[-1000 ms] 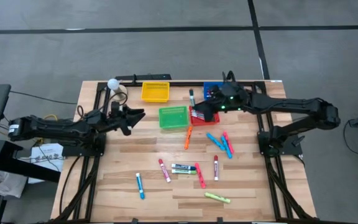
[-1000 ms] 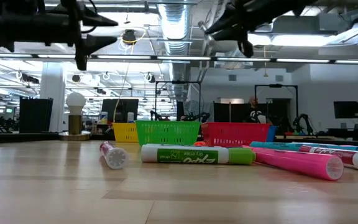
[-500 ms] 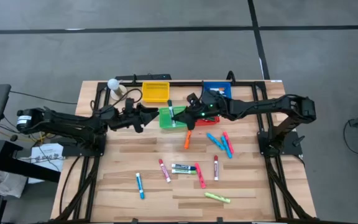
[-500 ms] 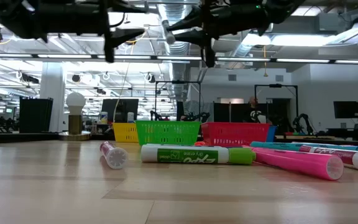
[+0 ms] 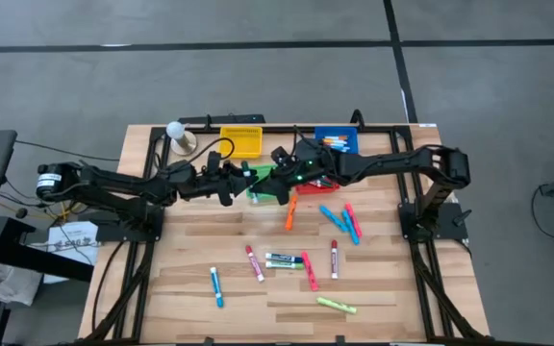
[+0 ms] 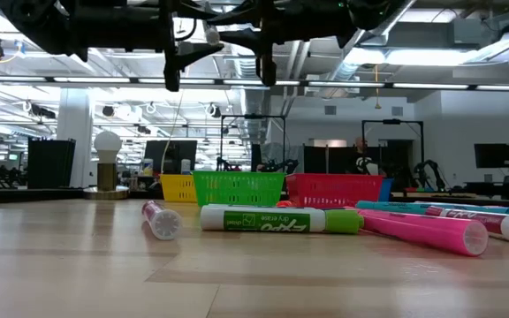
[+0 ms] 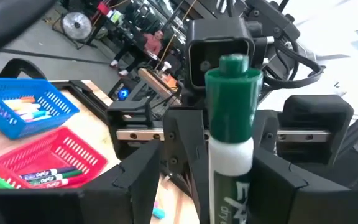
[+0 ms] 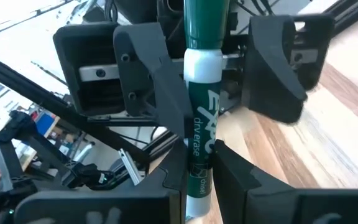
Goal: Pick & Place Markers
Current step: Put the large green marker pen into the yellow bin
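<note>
A green marker with a green cap (image 8: 202, 68) hangs in the air between my two grippers, above the green basket (image 5: 269, 189). My right gripper (image 8: 197, 168) reaches in from the table's right and is shut on it. My left gripper (image 7: 213, 177) comes from the left and is open; its fingers stand on either side of the marker's capped end (image 7: 232, 81). Whether they touch it I cannot tell. In the high view the left gripper (image 5: 239, 179) and the right gripper (image 5: 270, 181) nearly meet. My right gripper pinches the marker's green barrel near its uncapped end (image 8: 196, 163) between its two fingers. It comes about level from the table's right, and the fingers lie across the marker. The marker sticks out to the side of them, cap toward the table's far side, clear of the table.
Yellow (image 5: 240, 142), blue (image 5: 339, 141) and red (image 5: 317, 180) baskets stand along the far side; the blue and red ones hold markers. Several loose markers lie on the near half, among them an orange one (image 5: 291, 213) and a yellow-green one (image 5: 336, 306). A white bulb (image 5: 174, 129) stands far left.
My right gripper has carried the green marker toward the table's left, from beside the red basket to above the green one, and has sunk a little. My left gripper has gone toward the table's right to meet it, ending with its fingers around the capped end.
</note>
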